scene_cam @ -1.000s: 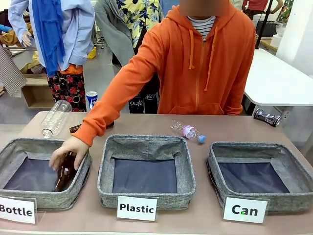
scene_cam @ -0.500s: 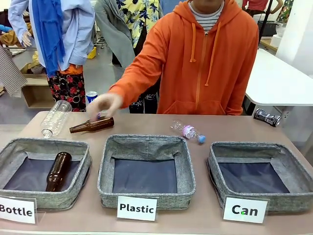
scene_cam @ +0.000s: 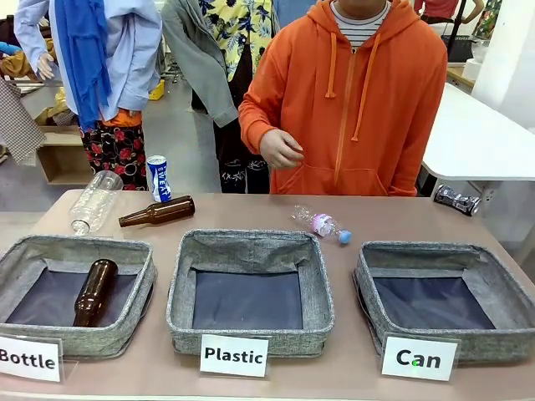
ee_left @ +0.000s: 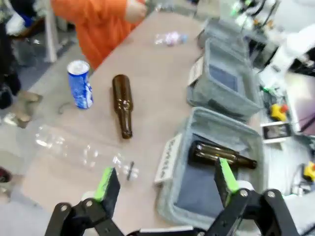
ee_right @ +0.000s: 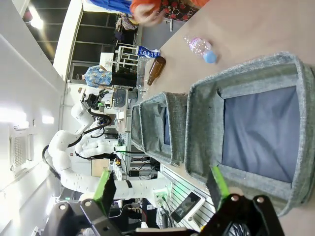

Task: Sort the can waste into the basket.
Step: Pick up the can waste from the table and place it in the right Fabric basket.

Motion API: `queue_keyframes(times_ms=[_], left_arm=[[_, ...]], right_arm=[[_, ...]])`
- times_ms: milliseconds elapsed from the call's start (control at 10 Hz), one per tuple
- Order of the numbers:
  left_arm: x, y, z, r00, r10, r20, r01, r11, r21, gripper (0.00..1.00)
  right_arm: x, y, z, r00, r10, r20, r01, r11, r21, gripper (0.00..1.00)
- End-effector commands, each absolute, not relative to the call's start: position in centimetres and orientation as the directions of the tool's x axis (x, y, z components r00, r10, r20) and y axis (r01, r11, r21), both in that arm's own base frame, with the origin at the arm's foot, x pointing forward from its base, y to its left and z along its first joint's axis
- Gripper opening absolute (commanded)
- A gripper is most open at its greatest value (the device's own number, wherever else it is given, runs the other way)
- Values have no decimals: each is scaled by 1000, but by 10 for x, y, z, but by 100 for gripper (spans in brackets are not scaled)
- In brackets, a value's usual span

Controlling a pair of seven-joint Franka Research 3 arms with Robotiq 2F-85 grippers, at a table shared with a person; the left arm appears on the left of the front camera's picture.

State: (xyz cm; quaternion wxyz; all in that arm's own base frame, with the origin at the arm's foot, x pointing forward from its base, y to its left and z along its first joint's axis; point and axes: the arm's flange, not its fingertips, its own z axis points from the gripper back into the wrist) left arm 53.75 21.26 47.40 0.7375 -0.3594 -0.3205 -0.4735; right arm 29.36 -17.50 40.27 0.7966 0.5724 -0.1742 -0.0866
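Grabbing the standing blue and white can [scene_cam: 159, 178], upper left, should go gently, round its middle; left gripper [ee_left: 165, 177] and right gripper [ee_right: 161, 182] are wide open, empty.

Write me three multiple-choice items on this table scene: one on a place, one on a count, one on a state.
1. The blue-and-white can is: A in a basket; B upright on the table; C in a hand.
2. The "Bottle" basket holds: A nothing; B three bottles; C one bottle.
3. The left gripper is: A open; B shut on a can; C shut on a bottle.
Key: 1 B, it stands near the table's far edge. 2 C, a single brown bottle lies inside. 3 A, its green pads stand apart, gripping nothing.
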Motion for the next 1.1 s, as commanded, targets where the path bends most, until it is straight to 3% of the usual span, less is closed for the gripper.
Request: queue_keyframes(times_ms=[0,300,400,700,1000], left_arm=[[554,162,466,360,-547,756,922,335,-197,100],[603,93,457,194,-656,730,978,186,-92,100],[621,76,450,171,-666,726,980,193,-55,100],[674,42,421,294,-644,706,937,342,-79,100],[704,20,389,295,-636,714,934,351,-73,100]], right_arm=[[296,-176,404,917,-340,208,-95,320,943,100],[296,-176,404,917,-340,208,-95,320,943,100],[296,-176,404,917,-340,208,-95,320,943,100],[296,-176,404,917,-340,208,-95,320,943,100],[296,-176,404,917,-340,208,-95,320,943,100]])
